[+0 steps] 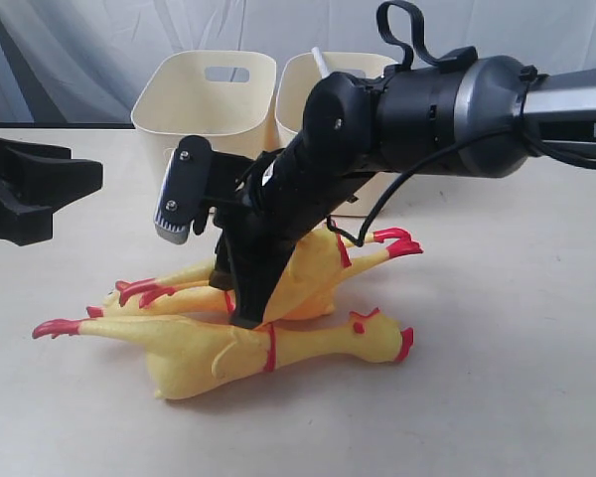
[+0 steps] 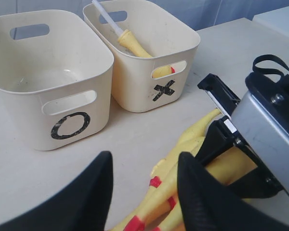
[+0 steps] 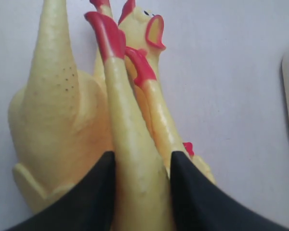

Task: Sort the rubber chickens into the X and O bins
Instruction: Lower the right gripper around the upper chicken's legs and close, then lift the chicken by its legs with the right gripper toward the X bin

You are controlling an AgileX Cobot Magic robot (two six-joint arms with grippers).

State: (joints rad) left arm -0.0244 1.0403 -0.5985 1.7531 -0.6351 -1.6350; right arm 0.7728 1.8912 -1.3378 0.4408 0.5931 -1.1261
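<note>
Three yellow rubber chickens lie in a heap on the table. My right gripper reaches down between them. In its wrist view the right gripper is shut on a long yellow leg ending in a red foot. My left gripper hangs open and empty at the left, above the chickens' legs. Behind stand the O bin, with nothing showing in it, and the X bin, which holds a fourth chicken.
In the exterior view the bins stand close together at the table's back, right behind the right arm. That arm crosses over the middle of the table. Bare tabletop lies right of the chickens.
</note>
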